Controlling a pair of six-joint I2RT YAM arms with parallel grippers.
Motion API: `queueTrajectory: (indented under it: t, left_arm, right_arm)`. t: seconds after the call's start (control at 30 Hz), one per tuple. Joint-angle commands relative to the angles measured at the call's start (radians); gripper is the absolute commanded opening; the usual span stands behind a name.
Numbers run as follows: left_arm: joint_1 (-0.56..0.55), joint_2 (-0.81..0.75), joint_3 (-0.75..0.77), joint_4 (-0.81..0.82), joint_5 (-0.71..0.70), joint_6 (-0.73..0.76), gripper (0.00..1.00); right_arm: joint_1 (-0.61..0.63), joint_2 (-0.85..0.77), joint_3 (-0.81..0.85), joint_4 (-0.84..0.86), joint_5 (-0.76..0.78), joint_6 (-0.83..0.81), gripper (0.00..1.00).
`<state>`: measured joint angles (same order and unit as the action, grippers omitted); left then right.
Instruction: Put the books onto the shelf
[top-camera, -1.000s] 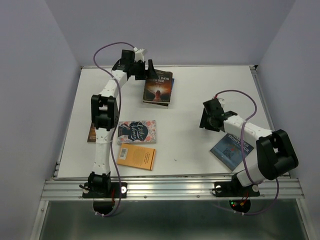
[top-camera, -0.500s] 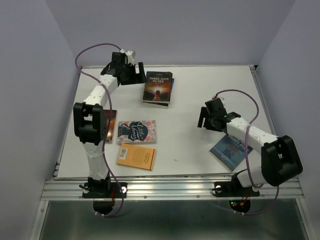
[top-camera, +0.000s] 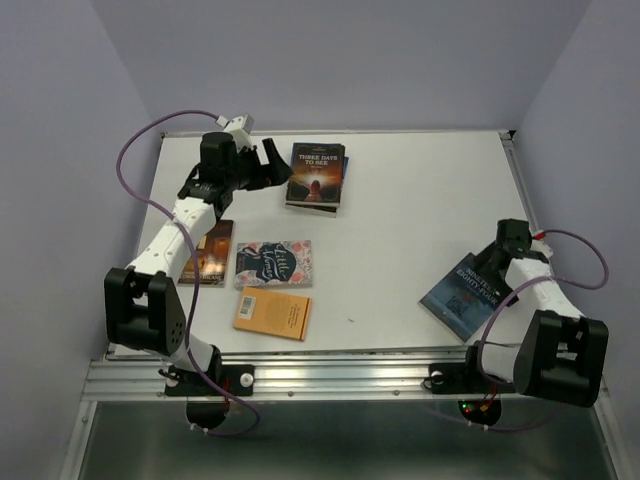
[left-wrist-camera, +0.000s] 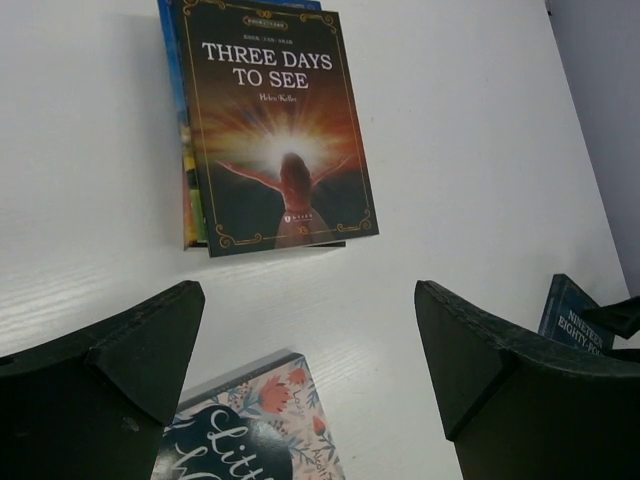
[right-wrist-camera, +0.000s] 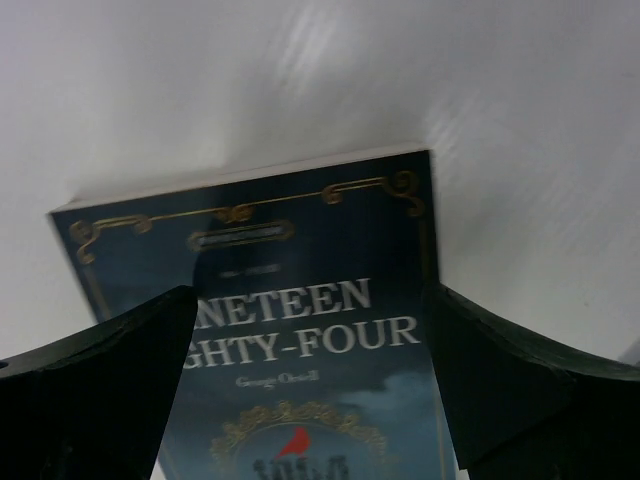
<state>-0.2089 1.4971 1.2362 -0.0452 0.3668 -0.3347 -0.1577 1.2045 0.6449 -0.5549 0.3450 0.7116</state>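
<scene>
Leftward, left gripper (left-wrist-camera: 310, 325) gapes empty by the dark book (left-wrist-camera: 275, 130). Near right, right gripper (right-wrist-camera: 310, 335) gapes above the blue book (right-wrist-camera: 290, 250).

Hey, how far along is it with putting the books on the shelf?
Nothing looks shelved; no shelf is in view. Nothing is in hand: the left fingers stand open facing Three Days to See, the right fingers open facing Nineteen Eighty-Four. Left: those, plus the brown book, floral book and orange book.
</scene>
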Motion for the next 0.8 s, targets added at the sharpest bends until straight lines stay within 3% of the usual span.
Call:
queueTrajectory:
  t: [0.0,0.13,0.23,0.27,0.37,0.63,0.77]
  left_arm:
    - [-0.015,0.002,-0.018,0.096,0.064,-0.029,0.99]
    - [-0.033,0.038,0.002,0.103,0.093,-0.029,0.99]
    - [-0.06,0.067,0.012,0.116,0.112,-0.026,0.99]
    - [-0.079,0.087,0.019,0.116,0.119,-0.017,0.99]
    - [-0.133,0.132,0.042,0.114,0.15,0.006,0.99]
    - [-0.291,0.25,0.1,0.108,0.23,0.026,0.99]
    - [-0.34,0.311,0.121,0.113,0.279,-0.001,0.95]
  right_arm:
    - [-0.156,-0.005,-0.017,-0.033,-0.032,0.019,1.0]
    - [-0.183,0.067,-0.033,0.006,-0.081,-0.018,1.0]
    - [-0.183,0.109,-0.079,0.136,-0.385,-0.128,1.0]
    - [-0.183,0.109,-0.094,0.22,-0.564,-0.144,1.0]
    - [-0.151,0.107,-0.122,0.312,-0.769,-0.167,1.0]
    - [0.062,0.138,-0.085,0.424,-0.84,-0.086,1.0]
    - [0.101,0.136,-0.07,0.464,-0.844,-0.038,1.0]
